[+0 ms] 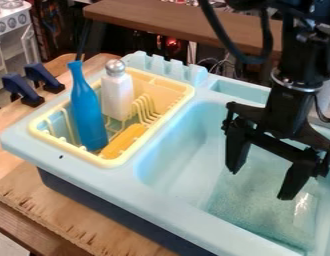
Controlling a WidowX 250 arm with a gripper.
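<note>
Nearest to where I'm standing is the front rim of the pale blue sink point(184, 205), with a wooden board point(77, 212) under its edge. Over the basin, on my right, the black arm point(298, 65) comes down from the top, and its gripper point(259, 185) hangs with the fingers pointing down. They're spread wide, with nothing held between them, above the speckled basin floor

Off to my left of the gripper, well apart from it, sits a yellow rack point(109, 163) set into the sink's other side. Inside it I see a blue bottle point(89, 110), leaning a little, and a white shaker point(117, 97) with a metal top, standing behind it. Just beside the bottle's base lies an orange piece point(124, 141), by the rack's near corner. Two dark blue clamps point(21, 89) grip the wood beyond
</note>
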